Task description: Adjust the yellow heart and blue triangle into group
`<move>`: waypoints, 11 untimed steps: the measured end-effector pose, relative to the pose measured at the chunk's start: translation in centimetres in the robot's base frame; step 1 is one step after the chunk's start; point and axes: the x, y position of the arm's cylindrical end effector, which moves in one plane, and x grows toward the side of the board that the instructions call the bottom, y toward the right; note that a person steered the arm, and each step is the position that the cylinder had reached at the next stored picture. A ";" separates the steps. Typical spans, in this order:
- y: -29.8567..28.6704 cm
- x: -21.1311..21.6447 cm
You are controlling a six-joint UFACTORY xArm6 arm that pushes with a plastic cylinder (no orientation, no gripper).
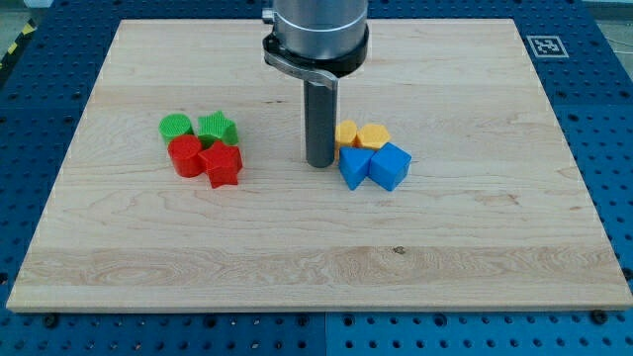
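The yellow heart (pixel 346 134) sits right of the board's middle, touching a yellow hexagon (pixel 373 136) on its right. Just below them lie the blue triangle (pixel 353 168) and a blue cube (pixel 389 166), side by side and touching. The four form one tight cluster. My tip (pixel 318 163) rests on the board just left of the cluster, beside the yellow heart and the blue triangle. The rod hides part of the heart's left edge.
A second cluster lies at the view's left: a green circle (pixel 175 127), a green star (pixel 217 128), a red circle (pixel 184 156) and a red star (pixel 223 164). A marker tag (pixel 543 45) is at the board's top right corner.
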 end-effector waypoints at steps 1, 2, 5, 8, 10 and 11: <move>0.3 0.4; 0.3 1.6; 2.9 6.5; 3.0 4.9; 3.1 4.4; 4.4 4.5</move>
